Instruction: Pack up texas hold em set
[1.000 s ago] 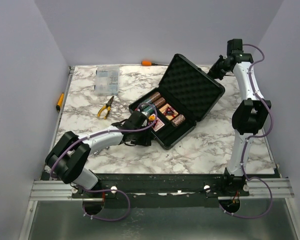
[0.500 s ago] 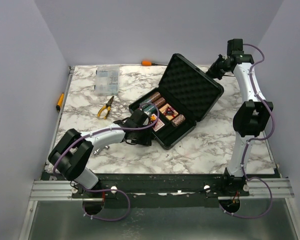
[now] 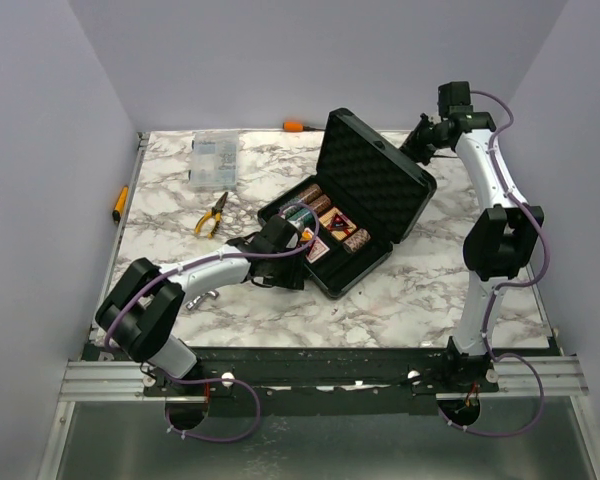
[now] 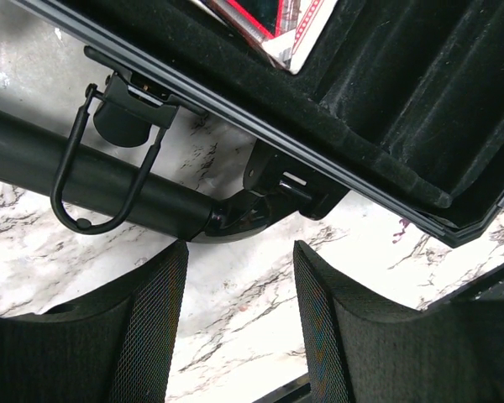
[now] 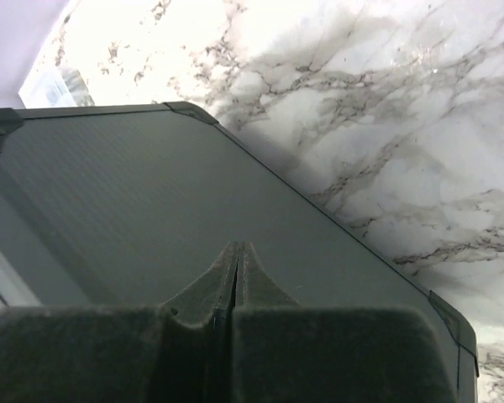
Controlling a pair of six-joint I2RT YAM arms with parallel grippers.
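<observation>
Centre of bench (image 3: pixel 420 290): 1 black briefcase (image 3: pixel 352 262), base flat, lid (image 3: pixel 375 175) tilted partway up, chip stacks (image 3: pixel 315 200) lying in the foam. My right gripper (image 5: pixel 238 252), fingers together, sits against the lid's outer face. My left gripper (image 4: pixel 240 256), fingers apart and empty, hovers at the case's near edge beside its handle (image 4: pixel 92 180).

Left gripper (image 4: pixel 239 256) parted, right gripper (image 5: pixel 238 262) closed.

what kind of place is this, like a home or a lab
Most likely a robot lab test cell, not a home: a marble-patterned table boxed in by plain walls, a left arm and right arm mounted along a metal rail, working an open black case.
</observation>
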